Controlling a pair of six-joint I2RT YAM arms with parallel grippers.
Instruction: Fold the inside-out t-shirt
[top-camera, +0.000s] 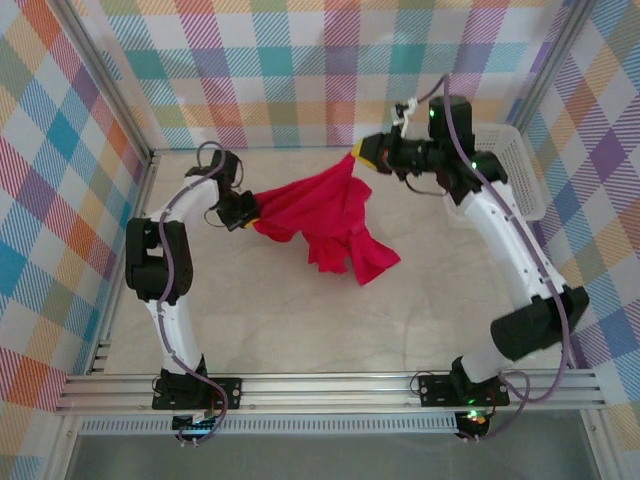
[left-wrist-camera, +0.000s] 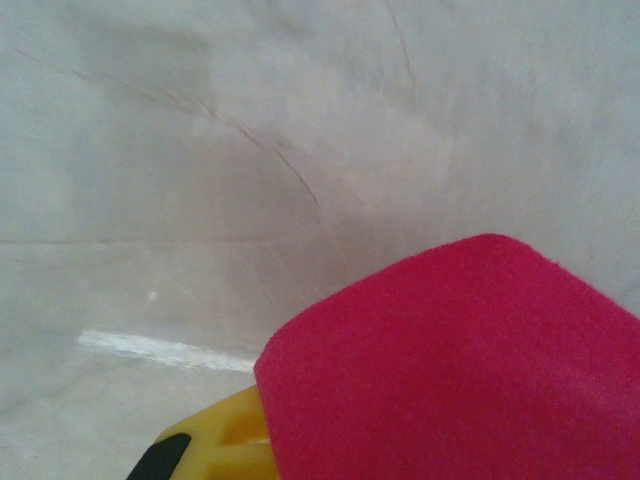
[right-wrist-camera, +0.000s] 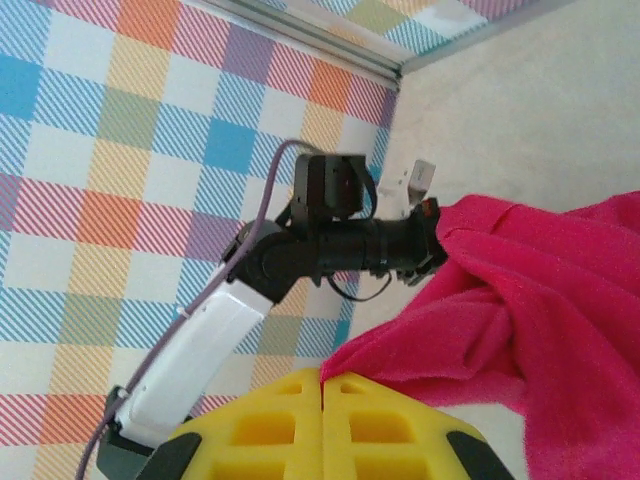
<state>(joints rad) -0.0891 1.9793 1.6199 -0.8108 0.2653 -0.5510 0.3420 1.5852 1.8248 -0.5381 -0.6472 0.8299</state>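
Cloth sits pinched in both of my pincers. My right pincer (right-wrist-camera: 322, 385) is closed. Its two yellow fingers (right-wrist-camera: 255, 430) press together along their seam, and an edge of the red t-shirt (right-wrist-camera: 530, 310) comes out from between their tips. My left pincer (top-camera: 248, 213) is closed on the other end of the garment. From its own wrist camera, red cloth drapes over it and one yellow finger with a black pad pokes out underneath at the bottom edge, so the jaws themselves are hidden in that view.

The t-shirt hangs strung between the two pincers above the far half of the desk (top-camera: 300, 330), bunched and twisted rather than flat. From the top camera it runs from my left pincer up and to the right, to my right pincer, which sits farther from my bases. A loose fold sags from the middle toward the near right. I cannot tell whether that fold touches the desk.

From the right wrist camera I see my left arm (right-wrist-camera: 210, 340) across from me, white below and black at the wrist. The t-shirt is gathered at its tip.

A white basket (top-camera: 515, 165) stands at the far right of the desk, just beside my right arm and apart from the t-shirt. Checked walls (top-camera: 300, 60) close in three sides. A metal rail (top-camera: 330, 385) runs along the near edge, where my bases are bolted.
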